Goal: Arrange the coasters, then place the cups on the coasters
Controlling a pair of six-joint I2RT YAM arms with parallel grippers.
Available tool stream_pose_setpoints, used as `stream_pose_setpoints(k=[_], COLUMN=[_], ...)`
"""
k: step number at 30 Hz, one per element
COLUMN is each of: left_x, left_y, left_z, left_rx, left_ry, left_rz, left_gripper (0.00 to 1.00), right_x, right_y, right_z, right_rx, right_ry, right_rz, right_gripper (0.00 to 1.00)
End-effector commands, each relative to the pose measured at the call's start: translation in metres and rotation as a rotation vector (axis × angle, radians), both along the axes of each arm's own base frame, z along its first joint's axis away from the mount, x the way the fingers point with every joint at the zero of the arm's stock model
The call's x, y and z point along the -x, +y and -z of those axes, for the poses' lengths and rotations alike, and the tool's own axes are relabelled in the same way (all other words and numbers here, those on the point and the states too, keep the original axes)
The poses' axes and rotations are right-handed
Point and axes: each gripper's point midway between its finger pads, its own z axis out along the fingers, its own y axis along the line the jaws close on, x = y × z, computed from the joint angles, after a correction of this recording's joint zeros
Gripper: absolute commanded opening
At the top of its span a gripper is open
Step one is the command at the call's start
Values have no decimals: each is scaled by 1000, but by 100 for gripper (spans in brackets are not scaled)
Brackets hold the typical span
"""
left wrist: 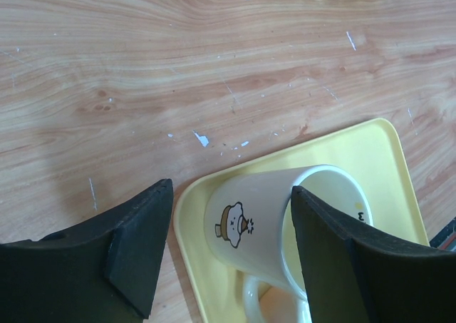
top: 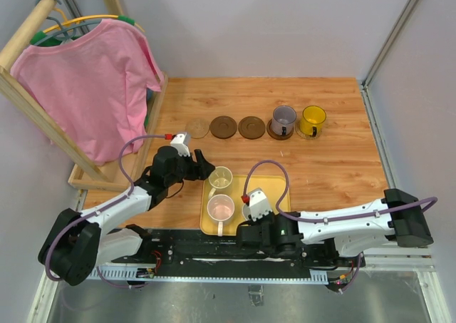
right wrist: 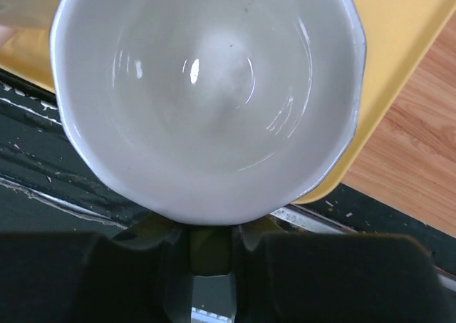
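Along the back of the table lie a tan coaster [top: 197, 128] and two dark brown coasters [top: 223, 127] [top: 251, 127]. To their right, the purple-grey cup [top: 283, 120] and the amber cup [top: 312, 120] each stand on a coaster. The yellow tray [top: 276, 187] holds the pale yellow cup [top: 220, 177] and the pink cup [top: 221, 208]. My left gripper [left wrist: 228, 202] is open and beside the pale yellow cup [left wrist: 256, 223], its right finger [left wrist: 342, 252] at the rim. My right gripper [right wrist: 211, 248] is shut on the greenish handle of the whitish-green cup [right wrist: 206, 88] over the tray's near right corner [right wrist: 399, 52].
A wooden clothes rack with a pink T-shirt [top: 92, 88] stands at the back left, and its base [top: 107, 175] reaches close to my left arm. The black mounting rail [top: 214, 246] runs along the near edge. Grey walls close in the sides.
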Motion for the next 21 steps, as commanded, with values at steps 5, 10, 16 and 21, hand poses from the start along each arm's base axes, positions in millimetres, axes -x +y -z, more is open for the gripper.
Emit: stream_pose_setpoints(k=[5,10,16,21], left_x=[-3,-5,-11,-17], left_y=[-1,2,10,13], left_z=[-22,-32,-33,-30], left_rx=[13,5,-24,-49], left_ry=[-71,-97,-110,-103], left_rz=[3,-8,-53,-80], left_gripper=[71,71,71,71], right_x=[-44,-86,-142,-189], right_y=[-1,-1,-6,6], right_z=[-70,-98,-118,-137], right_rx=[-48,-137,-173,-187], right_ry=[-216,-249,-293,-319], right_rz=[139,249,377,406], right_gripper=[1,1,1,1])
